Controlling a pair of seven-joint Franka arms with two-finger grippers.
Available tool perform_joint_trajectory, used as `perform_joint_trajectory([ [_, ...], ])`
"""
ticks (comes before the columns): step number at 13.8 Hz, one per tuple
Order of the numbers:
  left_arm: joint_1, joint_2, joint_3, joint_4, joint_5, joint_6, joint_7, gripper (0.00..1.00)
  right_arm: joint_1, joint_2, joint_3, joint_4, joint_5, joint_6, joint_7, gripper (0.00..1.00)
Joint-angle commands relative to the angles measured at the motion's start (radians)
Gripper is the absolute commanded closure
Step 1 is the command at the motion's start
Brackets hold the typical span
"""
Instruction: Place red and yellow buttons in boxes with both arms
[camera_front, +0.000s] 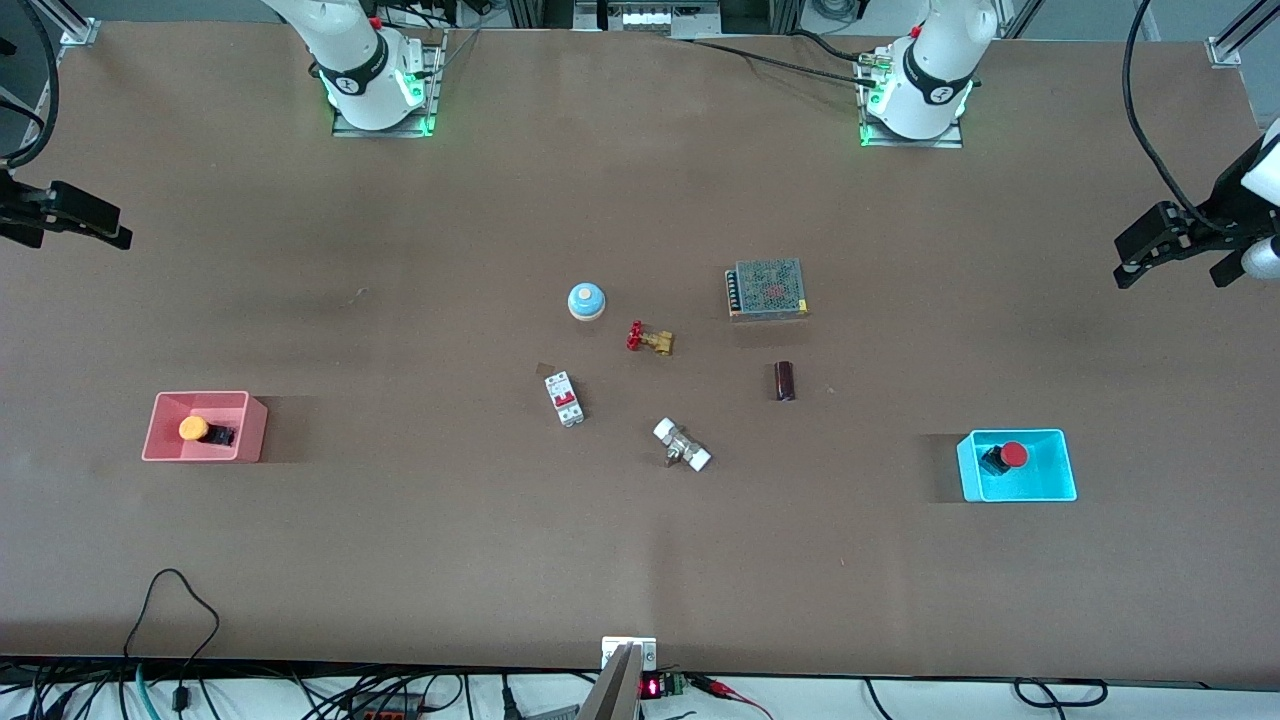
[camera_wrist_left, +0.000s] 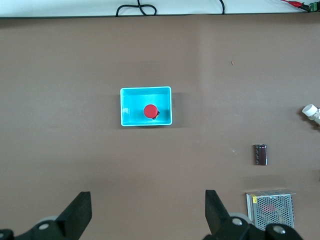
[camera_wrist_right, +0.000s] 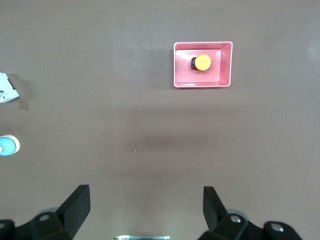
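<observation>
**Buttons Seated in Bins; Both Grippers Raised and Spread**

The red button (camera_front: 1012, 456) is seen lying inside the cyan bin (camera_front: 1060, 480), toward the left arm's end of the table. The yellow button (camera_front: 196, 429) is seen lying inside the pink bin (camera_front: 160, 440), toward the right arm's end.

The left gripper (camera_front: 1170, 258) is held in the air over bare table at the left arm's end. Its fingers (camera_wrist_left: 216, 207) are spread wide, with nothing between them. The right gripper (camera_front: 70, 225) is held over bare table at the right arm's end. Its fingers (camera_wrist_right: 214, 205) are likewise spread and nothing is gripped.

Between the bins, a light-blue dome (camera_front: 587, 300), a brass valve (camera_front: 650, 339), a circuit breaker (camera_front: 564, 398), a white fitting (camera_front: 682, 446), a dark cylinder (camera_front: 785, 381) and a mesh-covered power supply (camera_front: 767, 288) are grouped at the table's middle.
</observation>
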Motion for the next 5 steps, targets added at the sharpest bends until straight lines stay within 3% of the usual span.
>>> perform_joint_trajectory([
  [1, 0.004, 0.007, -0.004, 0.018, -0.007, -0.001, -0.004, 0.00, 0.003, -0.021, 0.004, -0.027, -0.006, 0.002, 0.007, 0.00],
  [5, 0.004, 0.007, -0.004, 0.018, -0.007, -0.001, -0.004, 0.00, 0.002, -0.022, 0.004, -0.026, -0.006, -0.011, 0.024, 0.00],
])
